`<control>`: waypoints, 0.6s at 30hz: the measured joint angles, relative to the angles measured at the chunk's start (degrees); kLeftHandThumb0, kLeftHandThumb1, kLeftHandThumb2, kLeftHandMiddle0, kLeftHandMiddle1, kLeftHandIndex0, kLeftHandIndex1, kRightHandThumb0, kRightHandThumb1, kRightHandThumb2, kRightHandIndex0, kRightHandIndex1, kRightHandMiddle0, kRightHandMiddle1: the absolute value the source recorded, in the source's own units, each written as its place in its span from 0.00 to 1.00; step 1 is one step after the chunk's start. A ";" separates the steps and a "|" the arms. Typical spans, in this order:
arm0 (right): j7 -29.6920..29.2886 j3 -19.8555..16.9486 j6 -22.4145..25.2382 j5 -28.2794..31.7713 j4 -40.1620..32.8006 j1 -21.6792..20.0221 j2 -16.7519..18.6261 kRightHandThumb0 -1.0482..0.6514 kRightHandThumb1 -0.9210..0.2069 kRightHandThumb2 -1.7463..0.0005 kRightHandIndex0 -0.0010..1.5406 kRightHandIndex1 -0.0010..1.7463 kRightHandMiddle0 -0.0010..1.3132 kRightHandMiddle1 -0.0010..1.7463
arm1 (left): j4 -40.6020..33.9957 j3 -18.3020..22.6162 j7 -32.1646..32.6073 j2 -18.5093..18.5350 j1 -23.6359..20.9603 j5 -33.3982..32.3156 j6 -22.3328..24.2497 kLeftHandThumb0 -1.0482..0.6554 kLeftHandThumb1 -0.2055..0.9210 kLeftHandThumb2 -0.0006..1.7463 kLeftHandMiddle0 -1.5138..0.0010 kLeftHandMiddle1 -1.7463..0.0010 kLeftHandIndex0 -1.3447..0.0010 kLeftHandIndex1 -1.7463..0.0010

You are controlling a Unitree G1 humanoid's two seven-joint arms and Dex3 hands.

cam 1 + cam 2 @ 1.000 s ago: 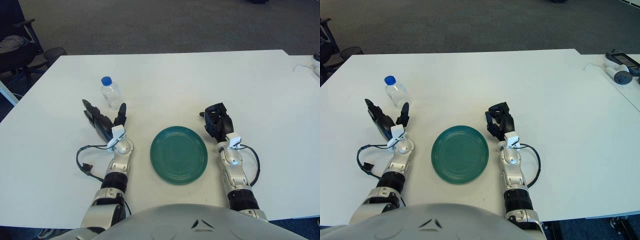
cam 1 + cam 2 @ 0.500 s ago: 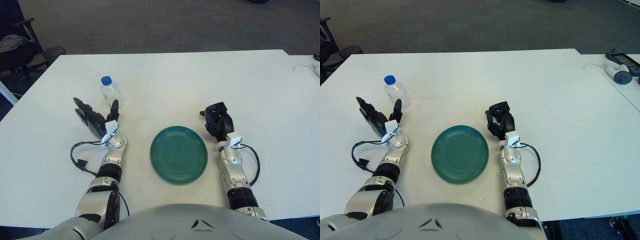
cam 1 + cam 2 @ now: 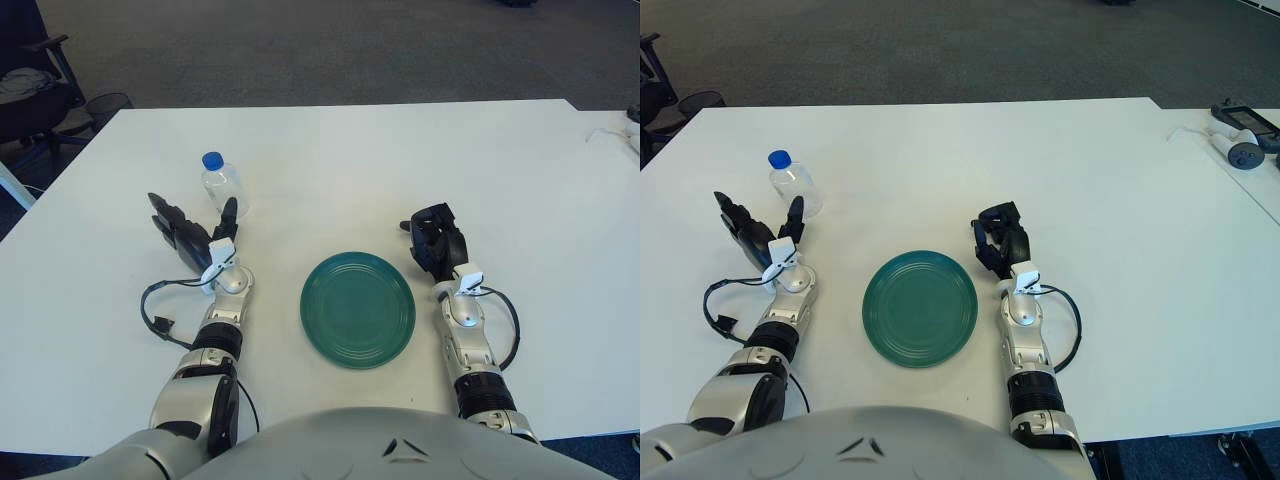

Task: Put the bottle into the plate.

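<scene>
bottle [image 3: 222, 186] upright on counter [image 3: 400, 150], up-left of green plate [image 3: 358, 309] | left hand [image 3: 192, 240] just below bottle, fingers spread, holding nothing | right hand [image 3: 436, 244] right of plate, fingers curled, empty

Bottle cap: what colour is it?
Blue; the bottle cap shows best in the left eye view.

One bottle [image 3: 223, 187] with a blue cap and one green plate [image 3: 358, 309] are on the single white worktop [image 3: 400, 160]. Two robot hands show: the left hand [image 3: 190, 238] and the right hand [image 3: 436, 243]. One office chair [image 3: 30, 95] stands at the far left, and one grey device [image 3: 1238, 125] sits at the far right.
</scene>
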 measured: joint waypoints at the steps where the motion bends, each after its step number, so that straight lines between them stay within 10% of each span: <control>1: 0.00 -0.01 -0.01 0.00 0.01 0.00 0.00 0.41 0.00 0.72 0.22 0.63 0.18 0.98 | 0.17 -0.07 -0.20 0.06 -0.11 0.01 0.00 0.00 1.00 0.04 1.00 1.00 1.00 1.00; 18: -0.02 0.00 -0.10 0.04 0.32 -0.33 0.05 0.41 0.00 0.72 0.23 0.62 0.18 0.98 | 6.08 -1.52 -4.24 2.65 -3.73 0.17 -1.32 0.00 1.00 0.04 1.00 1.00 1.00 1.00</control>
